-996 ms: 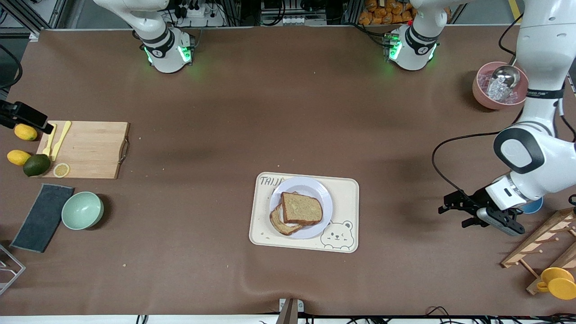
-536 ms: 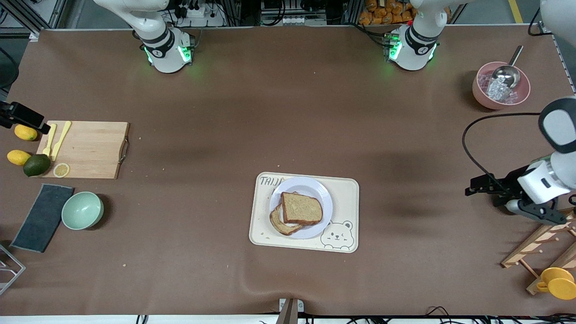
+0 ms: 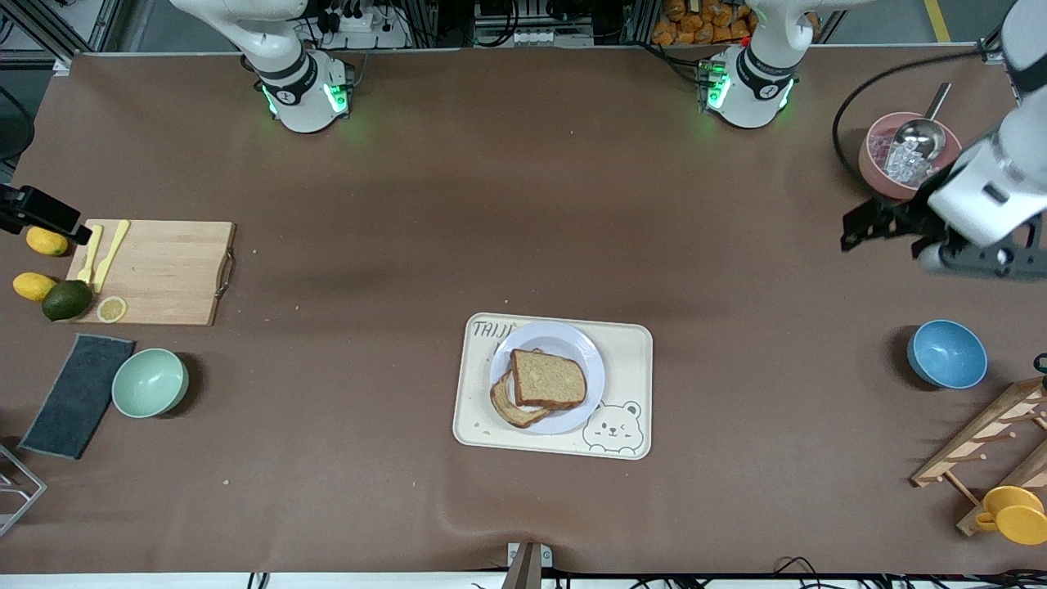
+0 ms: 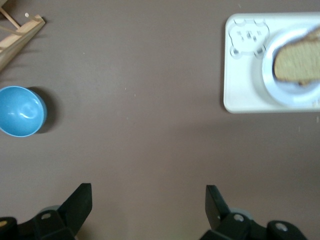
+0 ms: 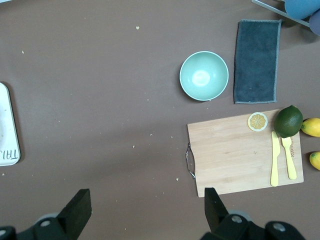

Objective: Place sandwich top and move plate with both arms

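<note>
The sandwich top (image 3: 548, 379), a light-brown slice with a darker crust, lies on the plate (image 3: 572, 335). It half covers a second slice (image 3: 509, 406). The white plate sits on a cream tray (image 3: 634, 360) with a bear drawing, mid-table. In the left wrist view the sandwich top (image 4: 297, 62), plate (image 4: 280, 90) and tray (image 4: 240, 95) show at one edge. My left gripper (image 3: 981, 262) (image 4: 148, 202) hangs open and empty over bare table between the pink and blue bowls. My right gripper (image 5: 147, 202) is open and empty, high above the table beside the cutting board.
A pink bowl (image 3: 879, 176) with a scoop, a blue bowl (image 3: 946, 353), a wooden rack (image 3: 981, 446) and a yellow cup (image 3: 1013, 514) stand toward the left arm's end. Toward the right arm's end are a cutting board (image 3: 155, 272), lemons, a green bowl (image 3: 150, 382) and a dark cloth (image 3: 78, 395).
My left arm has swung away from the front camera, from over the blue bowl to beside the pink bowl, uncovering the blue bowl. Sandwich, plate and right arm have not moved.
</note>
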`<state>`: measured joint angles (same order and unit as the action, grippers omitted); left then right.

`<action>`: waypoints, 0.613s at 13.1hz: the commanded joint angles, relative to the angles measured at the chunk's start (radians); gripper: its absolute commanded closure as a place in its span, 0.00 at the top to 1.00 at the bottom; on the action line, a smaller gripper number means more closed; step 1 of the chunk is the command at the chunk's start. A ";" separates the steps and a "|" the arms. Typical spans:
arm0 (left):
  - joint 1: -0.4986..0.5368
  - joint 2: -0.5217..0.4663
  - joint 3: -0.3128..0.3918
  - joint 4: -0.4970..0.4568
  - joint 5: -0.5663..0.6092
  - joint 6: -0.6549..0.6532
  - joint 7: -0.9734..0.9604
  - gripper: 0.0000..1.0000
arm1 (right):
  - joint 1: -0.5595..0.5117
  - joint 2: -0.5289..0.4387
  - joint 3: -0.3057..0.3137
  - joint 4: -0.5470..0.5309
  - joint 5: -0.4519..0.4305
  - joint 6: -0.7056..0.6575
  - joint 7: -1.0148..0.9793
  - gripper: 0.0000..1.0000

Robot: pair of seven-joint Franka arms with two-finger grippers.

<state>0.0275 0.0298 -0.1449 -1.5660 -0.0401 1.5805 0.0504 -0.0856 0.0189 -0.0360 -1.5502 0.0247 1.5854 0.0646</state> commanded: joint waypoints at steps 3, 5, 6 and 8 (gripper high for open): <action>-0.055 -0.050 0.010 -0.029 0.020 -0.020 -0.116 1.00 | -0.013 0.007 0.015 0.022 -0.009 0.007 -0.029 1.00; -0.074 -0.051 0.011 -0.029 0.046 -0.020 -0.129 1.00 | -0.011 0.003 0.015 0.024 -0.011 0.036 -0.133 1.00; -0.074 -0.053 0.011 -0.029 0.049 -0.020 -0.121 1.00 | -0.011 0.003 0.015 0.022 -0.011 0.036 -0.135 1.00; -0.075 -0.054 0.011 -0.029 0.063 -0.022 -0.054 1.00 | -0.009 0.003 0.015 0.022 -0.011 0.033 -0.129 1.00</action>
<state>-0.0389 -0.0055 -0.1415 -1.5830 -0.0131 1.5622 -0.0496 -0.0855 0.0189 -0.0330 -1.5435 0.0247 1.6247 -0.0490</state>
